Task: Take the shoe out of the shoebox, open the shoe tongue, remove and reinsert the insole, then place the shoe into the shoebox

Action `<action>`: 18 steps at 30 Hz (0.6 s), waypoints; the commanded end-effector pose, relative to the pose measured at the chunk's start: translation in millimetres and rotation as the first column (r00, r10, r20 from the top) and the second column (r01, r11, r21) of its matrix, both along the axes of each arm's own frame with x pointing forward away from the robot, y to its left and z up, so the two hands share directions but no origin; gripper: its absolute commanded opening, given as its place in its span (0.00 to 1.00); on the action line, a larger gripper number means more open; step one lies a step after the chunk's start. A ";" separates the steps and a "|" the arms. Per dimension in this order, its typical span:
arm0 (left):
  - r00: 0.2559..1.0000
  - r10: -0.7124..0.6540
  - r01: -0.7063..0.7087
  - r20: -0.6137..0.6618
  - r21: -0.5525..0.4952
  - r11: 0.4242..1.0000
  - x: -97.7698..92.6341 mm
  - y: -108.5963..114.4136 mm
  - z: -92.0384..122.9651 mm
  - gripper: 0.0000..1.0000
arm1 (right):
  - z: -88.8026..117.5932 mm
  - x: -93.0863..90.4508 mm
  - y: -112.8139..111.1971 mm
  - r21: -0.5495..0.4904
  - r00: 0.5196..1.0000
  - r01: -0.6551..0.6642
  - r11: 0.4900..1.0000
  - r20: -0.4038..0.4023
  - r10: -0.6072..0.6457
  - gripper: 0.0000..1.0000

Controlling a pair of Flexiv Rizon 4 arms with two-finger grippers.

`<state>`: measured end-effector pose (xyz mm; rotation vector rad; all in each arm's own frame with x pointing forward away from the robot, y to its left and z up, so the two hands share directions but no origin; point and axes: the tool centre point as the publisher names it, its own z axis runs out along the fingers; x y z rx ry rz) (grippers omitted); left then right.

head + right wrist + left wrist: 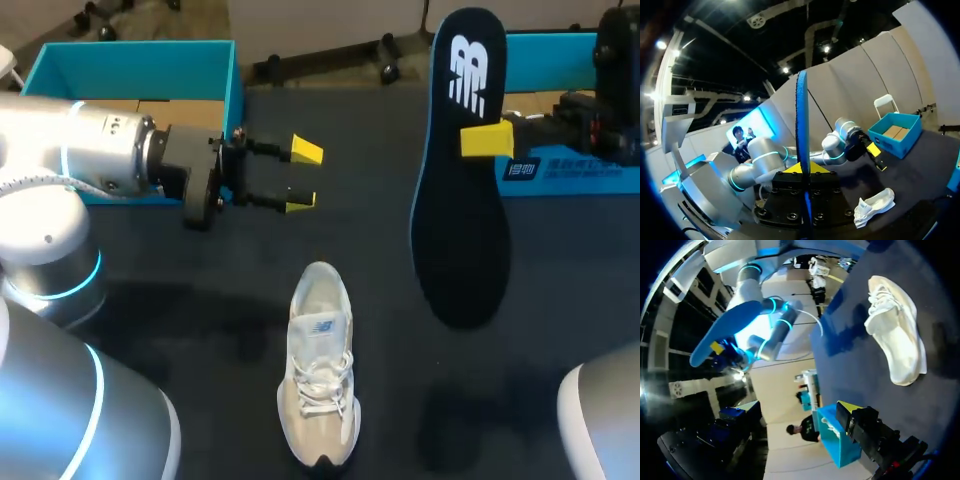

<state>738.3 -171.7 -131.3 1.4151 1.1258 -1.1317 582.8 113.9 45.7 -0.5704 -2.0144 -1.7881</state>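
Note:
A white and beige shoe lies on the black table, toe toward the front edge. My right gripper is shut on a dark navy insole with a white logo, holding it up in the air to the right of the shoe. In the right wrist view the insole stands edge-on between the yellow tips of that gripper, with the shoe lower down beyond it. My left gripper hovers open and empty behind the shoe. The left wrist view shows the shoe ahead and the insole far off.
An open blue shoebox stands at the back left behind my left arm. A second blue box part sits at the back right behind the right gripper. Bare black tabletop surrounds the shoe.

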 end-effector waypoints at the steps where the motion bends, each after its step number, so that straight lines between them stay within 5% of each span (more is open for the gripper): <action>1: 1.000 -0.002 0.002 -0.007 -0.042 0.999 2.7 -4.8 -0.5 1.00 | 0.1 44.2 3.2 -0.030 0.997 -0.057 0.998 -0.053 0.055 0.00; 3: 1.000 -0.002 0.002 -0.007 -0.042 0.999 2.7 -4.8 -0.5 1.00 | -4.5 60.0 -1.2 -0.057 0.996 -0.028 0.998 -0.085 0.023 0.00; 18: 1.000 -0.002 0.002 -0.007 -0.042 0.999 2.7 -4.8 -0.5 1.00 | -4.5 60.0 -1.2 -0.057 0.996 -0.028 0.998 -0.085 0.023 0.00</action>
